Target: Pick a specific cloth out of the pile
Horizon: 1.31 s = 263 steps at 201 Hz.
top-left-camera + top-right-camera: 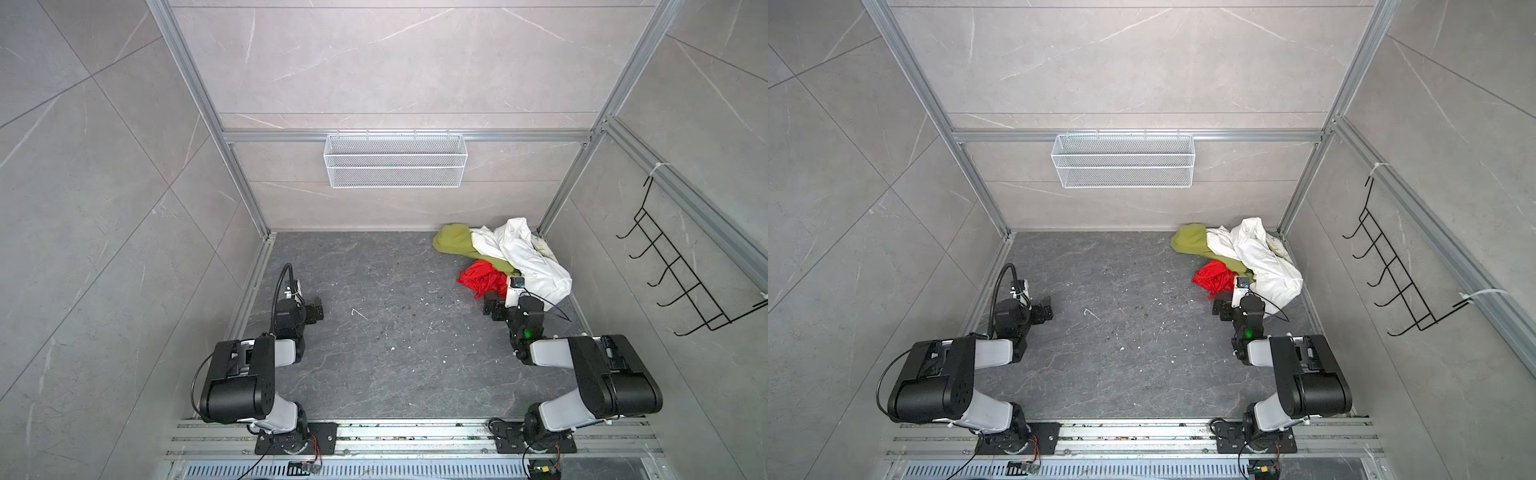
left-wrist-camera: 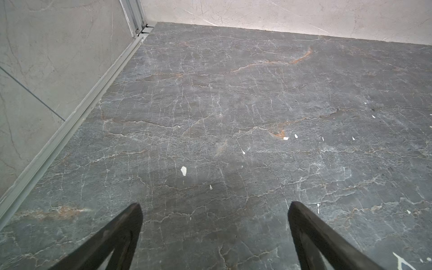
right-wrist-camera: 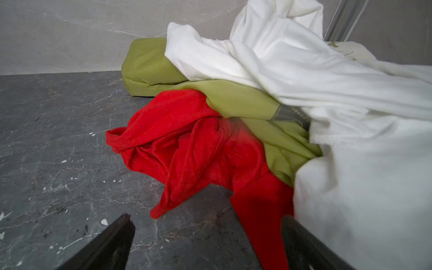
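Note:
The pile lies in the far right corner of the floor, with a white garment [image 1: 530, 259] over an olive-green cloth [image 1: 453, 241]. The bright red cloth [image 1: 482, 277] [image 1: 1214, 276] [image 3: 187, 145] sits crumpled at the pile's near left edge, partly under the green one. My right gripper [image 1: 493, 306] [image 3: 207, 218] is open just in front of the red cloth. A tail of the red cloth runs down between its fingers, close to one of them, and is not pinched. My left gripper [image 1: 315, 309] [image 2: 216, 205] is open over bare floor on the left, far from the pile.
A white mesh basket [image 1: 395, 160] hangs on the back wall. A black wire hook rack [image 1: 673, 274] hangs on the right wall. Aluminium frame posts [image 1: 557, 195] stand at the corners. The dark marble floor [image 1: 395, 324] carries small white specks.

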Each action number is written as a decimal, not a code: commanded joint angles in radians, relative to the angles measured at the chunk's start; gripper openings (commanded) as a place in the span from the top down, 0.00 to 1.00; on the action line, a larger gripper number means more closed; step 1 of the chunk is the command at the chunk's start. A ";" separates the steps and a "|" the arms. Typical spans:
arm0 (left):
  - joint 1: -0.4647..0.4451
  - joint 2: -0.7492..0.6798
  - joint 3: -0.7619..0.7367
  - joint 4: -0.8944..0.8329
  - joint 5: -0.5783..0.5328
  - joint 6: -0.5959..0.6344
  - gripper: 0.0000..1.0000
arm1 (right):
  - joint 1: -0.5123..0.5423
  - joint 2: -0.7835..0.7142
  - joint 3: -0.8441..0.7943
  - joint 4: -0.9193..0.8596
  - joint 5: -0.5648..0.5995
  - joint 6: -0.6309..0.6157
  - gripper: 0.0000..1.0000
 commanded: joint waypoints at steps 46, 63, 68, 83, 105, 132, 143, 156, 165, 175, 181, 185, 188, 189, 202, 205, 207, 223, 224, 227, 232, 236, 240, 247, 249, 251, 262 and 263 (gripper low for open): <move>0.002 -0.003 0.004 0.043 0.013 -0.001 0.00 | -0.011 -0.001 0.005 0.014 -0.059 -0.005 0.00; 0.002 -0.003 0.004 0.043 0.013 -0.002 0.00 | -0.011 0.000 0.005 0.014 -0.059 -0.005 0.00; 0.002 -0.003 0.004 0.043 0.013 -0.002 0.00 | -0.012 0.001 0.005 0.013 -0.059 -0.006 0.00; 0.002 -0.003 0.005 0.043 0.013 -0.001 0.00 | -0.011 0.001 0.003 0.015 -0.059 -0.005 0.00; -0.001 -0.005 0.000 0.048 0.007 0.002 0.00 | -0.011 -0.006 -0.003 0.021 -0.058 -0.005 0.00; -0.008 -0.006 -0.003 0.054 -0.003 0.004 0.00 | -0.011 -0.006 -0.006 0.026 -0.057 -0.006 0.00; -0.009 -0.006 -0.003 0.058 -0.003 0.003 0.00 | -0.011 -0.008 -0.004 0.025 -0.055 -0.007 0.00; -0.007 -0.006 -0.003 0.057 0.000 0.003 0.00 | -0.010 -0.007 -0.004 0.024 -0.056 -0.007 0.00; -0.008 -0.006 -0.004 0.058 -0.001 0.003 0.00 | -0.011 -0.008 -0.004 0.024 -0.055 -0.006 0.01; -0.008 -0.006 -0.003 0.057 0.000 0.003 0.00 | -0.011 -0.007 -0.004 0.024 -0.055 -0.007 0.00; -0.008 -0.006 -0.003 0.058 0.000 0.003 0.00 | -0.012 -0.006 -0.004 0.024 -0.055 -0.007 0.00; -0.008 -0.006 -0.004 0.057 0.000 0.003 0.00 | -0.011 -0.007 -0.005 0.025 -0.055 -0.007 0.00; -0.008 -0.006 -0.003 0.058 0.000 0.003 0.00 | -0.011 -0.007 -0.004 0.024 -0.055 -0.006 0.00; -0.008 -0.006 -0.003 0.058 0.000 0.003 0.00 | -0.011 -0.007 -0.004 0.024 -0.055 -0.006 0.00; -0.008 -0.006 -0.003 0.055 -0.001 0.004 0.00 | -0.012 -0.006 -0.004 0.024 -0.056 -0.007 0.00; -0.009 -0.006 -0.002 0.054 -0.001 0.003 0.00 | -0.012 -0.006 -0.004 0.024 -0.055 -0.007 0.00; -0.009 -0.006 -0.002 0.054 -0.001 0.003 0.00 | -0.012 -0.006 -0.003 0.023 -0.055 -0.006 0.00; -0.008 -0.006 0.000 0.052 -0.001 0.004 0.00 | -0.011 -0.005 0.006 0.004 -0.033 -0.002 0.00; -0.009 -0.006 0.000 0.051 -0.002 0.003 0.00 | -0.011 -0.005 0.006 0.004 -0.033 -0.002 0.00; -0.008 -0.006 -0.001 0.052 -0.002 0.004 0.00 | -0.011 -0.007 0.006 0.002 -0.033 -0.003 0.00; -0.008 -0.006 0.000 0.051 0.000 0.003 0.00 | -0.011 -0.007 0.006 0.001 -0.033 -0.002 0.00; -0.009 -0.006 -0.001 0.051 -0.001 0.003 0.00 | -0.012 -0.007 0.006 0.003 -0.033 -0.002 0.00; -0.008 -0.006 0.000 0.051 0.000 0.003 0.00 | -0.009 -0.006 0.006 0.004 -0.033 -0.003 0.00; -0.009 -0.006 0.000 0.051 -0.002 0.004 0.00 | -0.011 -0.007 0.005 0.006 -0.033 -0.004 0.00; -0.009 -0.006 -0.002 0.052 -0.001 0.003 0.00 | -0.011 -0.007 0.004 0.007 -0.033 -0.004 0.00; -0.009 -0.006 -0.001 0.051 -0.001 0.003 0.00 | -0.011 -0.007 0.003 0.008 -0.033 -0.004 0.00; -0.009 -0.007 -0.003 0.054 -0.001 0.004 0.00 | -0.009 -0.010 0.001 0.009 -0.011 0.001 0.00; -0.009 -0.007 -0.003 0.054 -0.002 0.004 0.00 | -0.009 -0.011 0.000 0.009 -0.009 0.001 0.00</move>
